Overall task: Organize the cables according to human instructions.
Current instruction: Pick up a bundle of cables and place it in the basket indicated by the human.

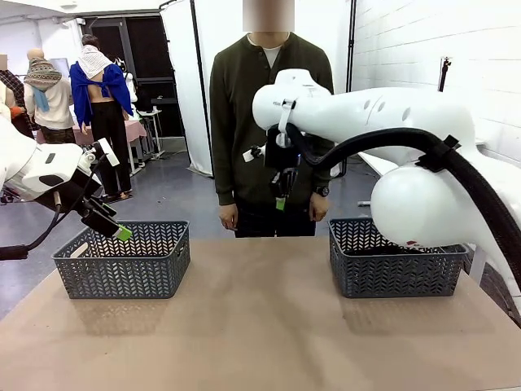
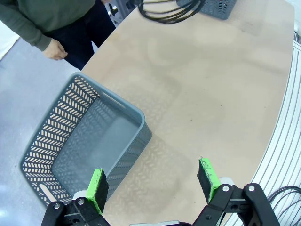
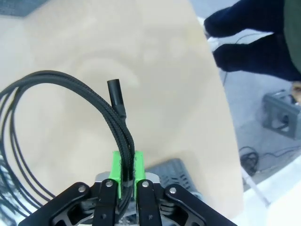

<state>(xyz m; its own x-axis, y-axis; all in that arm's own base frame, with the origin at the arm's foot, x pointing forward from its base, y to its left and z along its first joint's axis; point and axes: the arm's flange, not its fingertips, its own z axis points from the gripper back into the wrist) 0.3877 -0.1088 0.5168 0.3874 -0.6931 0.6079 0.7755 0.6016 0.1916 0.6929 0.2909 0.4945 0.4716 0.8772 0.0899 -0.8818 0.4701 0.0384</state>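
Cable (image 3: 70, 94), a thin black braided cord wound in several loops, is pinched between the green pads (image 3: 115, 172) of the right gripper (image 3: 125, 172), whose jaws are pressed together on the bundled strands; the coil arcs up and away from the fingertips to one side, and a short cylindrical plug end (image 3: 115, 94) stands just above the pads. In the front view this right gripper (image 1: 280, 200) hangs high above the table (image 1: 260, 326), in front of the human (image 1: 269, 122), whose hands rest at the sides. Below and to its right sits a grey plastic basket (image 1: 396, 259) with herringbone slotted walls. The left gripper (image 2: 153, 186) has its jaws spread wide apart, holding nothing, the ribbed green pads (image 2: 99, 188) showing at either side; beneath and ahead of them lies a second grey basket (image 2: 84, 136) of the same perforated pattern, rectangular with rounded corners and a smooth floor. The table is a matte, pale brown surface. In the front view the left gripper (image 1: 114, 228) hovers over that basket's far rim.
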